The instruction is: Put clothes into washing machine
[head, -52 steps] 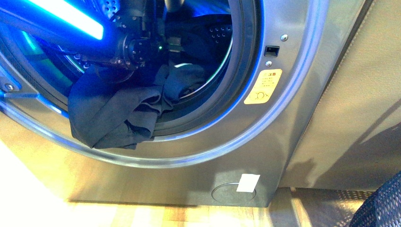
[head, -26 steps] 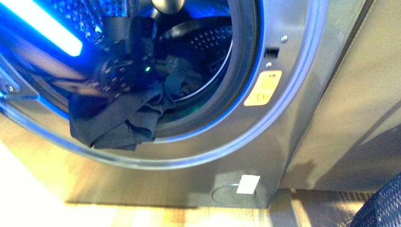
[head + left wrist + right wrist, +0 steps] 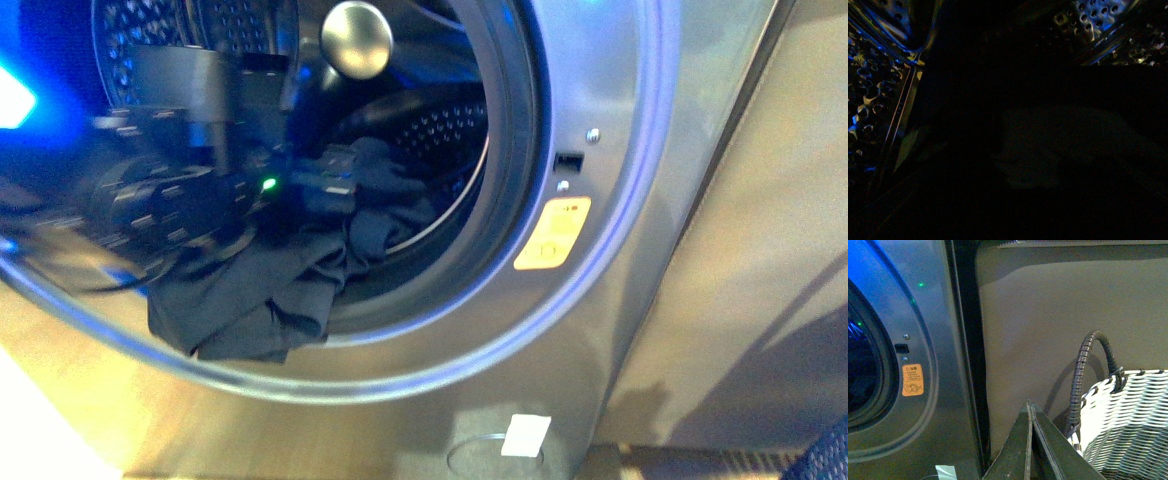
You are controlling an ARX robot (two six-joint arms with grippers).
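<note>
Half-out, clothes [image 3: 250, 295] over washing machine [image 3: 600, 300] (lip)

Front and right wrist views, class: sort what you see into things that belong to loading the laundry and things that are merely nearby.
Belongs to the job:
- clothes, dark, draped over the porthole's lower rim
- washing machine, door open
- left arm, reaching into the drum

Just nearby:
- wicker basket with dark handle
- yellow warning sticker
- right end effector, shut, holding nothing
</note>
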